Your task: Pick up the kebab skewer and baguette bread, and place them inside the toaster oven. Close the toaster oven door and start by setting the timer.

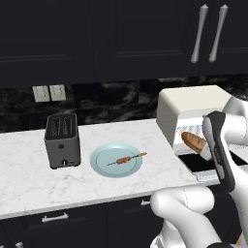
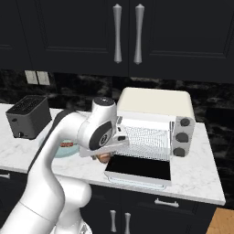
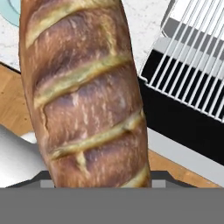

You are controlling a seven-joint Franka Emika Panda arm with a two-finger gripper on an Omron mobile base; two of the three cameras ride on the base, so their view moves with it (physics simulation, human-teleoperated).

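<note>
The baguette bread (image 3: pixel 83 96) is a golden-brown scored loaf held in my gripper (image 2: pixel 106 154), which is shut on it; the loaf hides the fingertips. It hangs just left of the open toaster oven (image 2: pixel 155 103), near the front-left corner of the toaster oven door (image 2: pixel 139 169), which lies folded down flat. In the left base view the baguette bread (image 1: pixel 193 141) shows in front of the oven's mouth. The kebab skewer (image 1: pixel 127 159) lies on a light-blue plate (image 1: pixel 104 164) on the counter, left of the oven.
A wire rack (image 2: pixel 146 141) sits inside the oven, with three dark knobs (image 2: pixel 182 136) at its right. A dark-grey slot toaster (image 1: pixel 63 140) stands left of the plate. Dark cabinets with long handles hang above. The counter's front edge runs just below the door.
</note>
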